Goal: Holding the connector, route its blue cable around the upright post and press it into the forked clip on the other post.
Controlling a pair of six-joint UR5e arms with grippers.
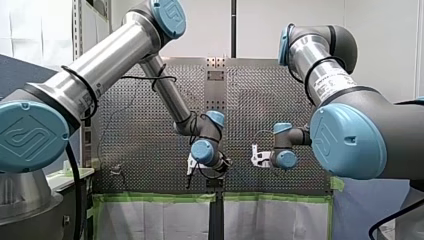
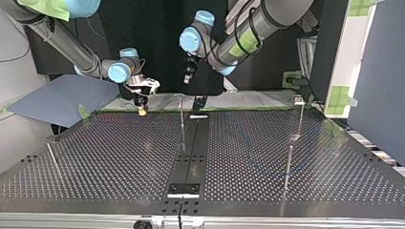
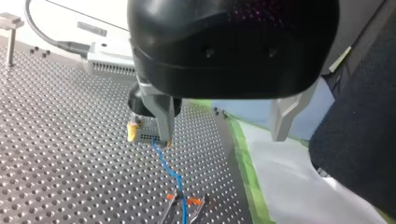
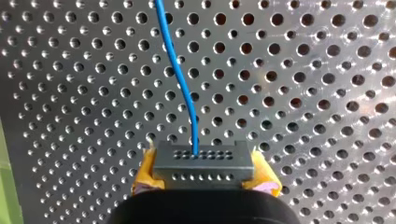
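I count two arms, each carrying one end effector: my left end effector (image 2: pixel 187 78) and my right end effector (image 2: pixel 142 110). There is one connector (image 4: pixel 204 161) with one blue cable (image 4: pixel 180 70) coming out of it, and one forked clip (image 3: pixel 184 201) with two orange-tipped prongs. On the one table (image 2: pixel 119 157), the top view shows four upright posts (image 2: pixel 181 119).

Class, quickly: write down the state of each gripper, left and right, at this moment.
My left gripper: open, holding nothing.
My right gripper: shut on the connector, the blue cable leading away from it.
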